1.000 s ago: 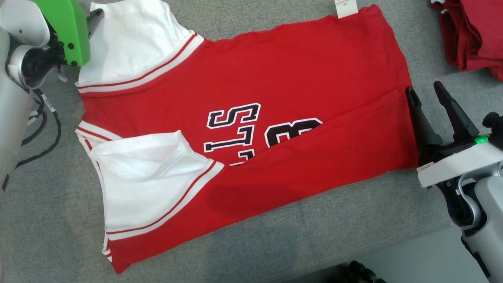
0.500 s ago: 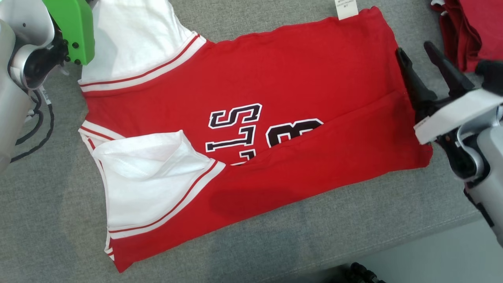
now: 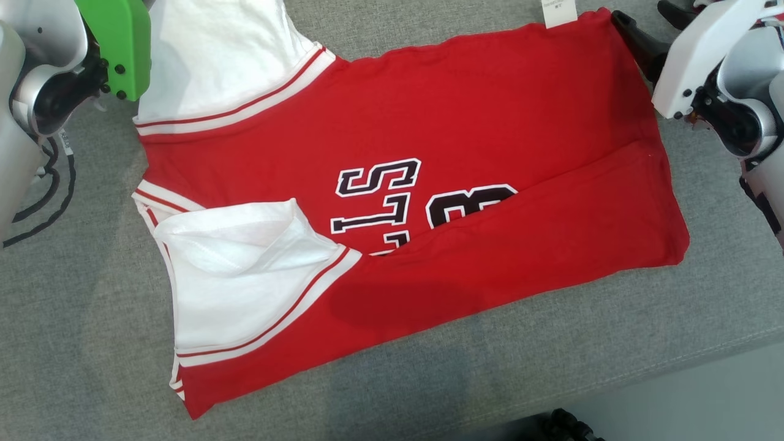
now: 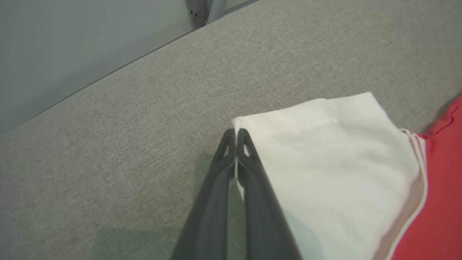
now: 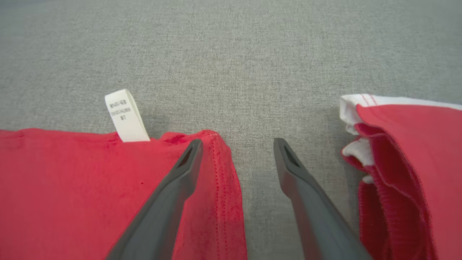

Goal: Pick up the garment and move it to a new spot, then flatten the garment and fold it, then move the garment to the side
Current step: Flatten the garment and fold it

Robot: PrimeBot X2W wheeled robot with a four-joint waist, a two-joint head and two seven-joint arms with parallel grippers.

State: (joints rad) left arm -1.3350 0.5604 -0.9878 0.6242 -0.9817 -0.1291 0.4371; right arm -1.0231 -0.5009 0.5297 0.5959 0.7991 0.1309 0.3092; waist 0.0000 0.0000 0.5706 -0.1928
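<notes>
A red jersey [image 3: 465, 122] with white sleeves and black lettering lies spread on the grey padded table [image 3: 429, 380], its near long edge folded over. My left gripper [image 4: 236, 133] is shut, pinching the corner of the far white sleeve [image 4: 332, 162]; in the head view a green wrist cover [image 3: 116, 43] hides its fingers. My right gripper [image 5: 238, 142] stands open at the jersey's far hem corner [image 5: 213, 159], one finger over the red cloth and the other over bare table. The same right gripper [image 3: 649, 18] sits at the head view's top right.
A white label [image 5: 124, 115] sticks out of the hem beside the right gripper. Another red and white garment [image 5: 404, 162] lies bunched just to its right. The table's front edge [image 3: 704, 361] runs at the lower right. A black cable [image 3: 58, 184] hangs at the left.
The right gripper has travelled up along the jersey's hem from about the middle to the far corner, staying open. The head camera shifted slightly. The left gripper has closed.
</notes>
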